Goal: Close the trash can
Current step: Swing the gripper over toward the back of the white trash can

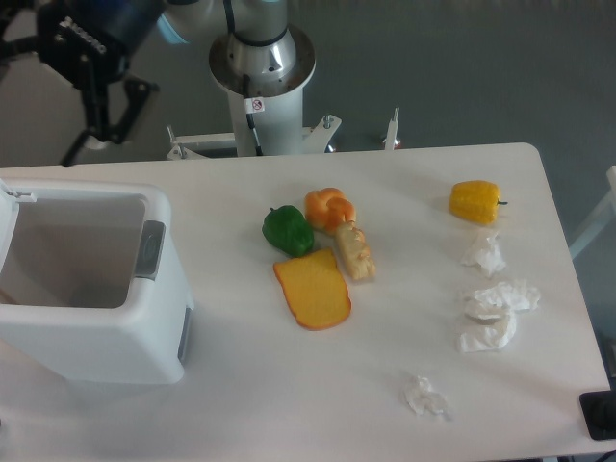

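The trash can [115, 332] is a large white bin at the table's left front. Its top is uncovered and I see down into its empty inside. A grey latch tab [149, 250] sits on its right rim. Only a white sliver of the lid [12, 197] shows at the left image edge, standing up. My gripper [29, 130] hangs high in the top left corner, above and behind the bin and partly cut off by the frame. One dark finger [79, 142] points down, clear of the bin. Its jaws are spread and hold nothing.
Mid-table lie a green pepper [287, 230], an orange bun [329, 208], a bread piece [353, 252] and a yellow cheese slice [312, 290]. A yellow pepper [475, 201] and several crumpled tissues [496, 313] lie on the right side. The robot base [262, 72] stands behind the table.
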You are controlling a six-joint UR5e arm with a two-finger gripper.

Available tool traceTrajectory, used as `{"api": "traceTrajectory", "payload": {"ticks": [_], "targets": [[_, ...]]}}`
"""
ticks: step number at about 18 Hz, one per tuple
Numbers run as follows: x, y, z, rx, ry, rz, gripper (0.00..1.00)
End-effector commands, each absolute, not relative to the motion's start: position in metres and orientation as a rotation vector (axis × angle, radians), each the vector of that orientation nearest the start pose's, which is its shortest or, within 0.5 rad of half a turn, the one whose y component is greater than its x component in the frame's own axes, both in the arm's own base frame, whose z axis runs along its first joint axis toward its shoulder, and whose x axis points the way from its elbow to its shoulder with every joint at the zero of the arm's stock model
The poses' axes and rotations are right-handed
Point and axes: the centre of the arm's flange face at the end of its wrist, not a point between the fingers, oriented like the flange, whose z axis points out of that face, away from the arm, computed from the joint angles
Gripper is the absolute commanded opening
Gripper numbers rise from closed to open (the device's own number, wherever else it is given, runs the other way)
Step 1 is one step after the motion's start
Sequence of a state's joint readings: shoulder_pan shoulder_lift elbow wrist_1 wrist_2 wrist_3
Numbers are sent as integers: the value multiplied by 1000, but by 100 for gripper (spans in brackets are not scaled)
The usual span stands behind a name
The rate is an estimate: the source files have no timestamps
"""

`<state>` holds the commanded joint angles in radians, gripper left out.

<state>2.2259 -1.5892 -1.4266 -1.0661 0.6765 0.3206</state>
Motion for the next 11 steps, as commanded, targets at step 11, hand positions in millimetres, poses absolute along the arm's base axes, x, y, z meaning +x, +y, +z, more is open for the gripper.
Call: {"api": "traceTrajectory", "payload": {"ticks": [11], "targets": [[-98, 550, 651, -2045, 130, -817, 100]]}}
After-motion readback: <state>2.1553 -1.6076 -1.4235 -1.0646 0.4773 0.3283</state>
